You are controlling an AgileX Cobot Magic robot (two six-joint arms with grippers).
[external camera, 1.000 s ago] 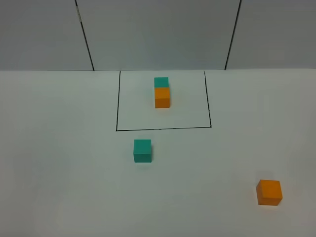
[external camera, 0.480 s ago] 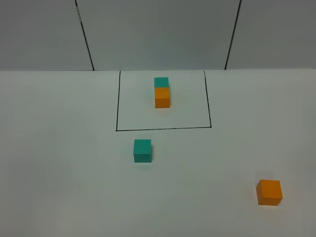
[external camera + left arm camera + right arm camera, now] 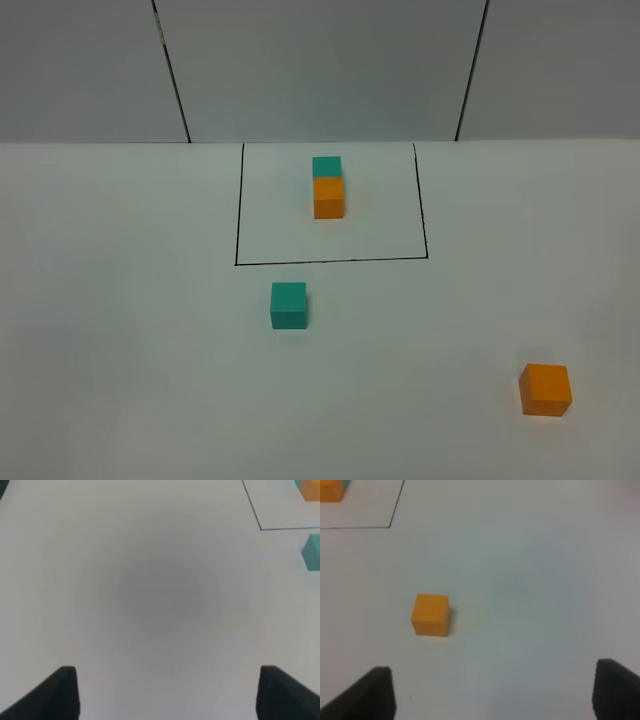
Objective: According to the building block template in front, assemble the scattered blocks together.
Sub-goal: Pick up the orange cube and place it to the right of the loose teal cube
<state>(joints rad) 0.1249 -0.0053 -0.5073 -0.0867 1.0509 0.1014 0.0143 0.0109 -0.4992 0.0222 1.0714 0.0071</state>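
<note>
1. Where stuff is, high cam, with the loose teal cube as the dial centre. The template sits between 12 and 1 o'clock inside the black outline, with teal on its 12 o'clock side and orange touching it on the 6 o'clock side. The loose orange cube is well apart, between 3 and 4 o'clock.
2. The left gripper has its fingers spread wide with nothing between them, just bare table. The right gripper is the same: wide open and empty. Neither shows up in the high cam.
3. In the right wrist cam the orange cube isn't lined up between the fingers. If the gripper drops like that, I'd guess one fingertip lands on the cube or shoves it away, since the tabletop looks slick.
4. The teal cube sits near the outline, so a sloppy reach could bump the template pair.
5. The order could also go wrong. Swap teal and orange, or leave a gap or twist between them, and the pair won't match.
6. If both arms head for the middle, they could clash.
7. Writing: none. No brands, labels or marks on the cubes or table.
</note>
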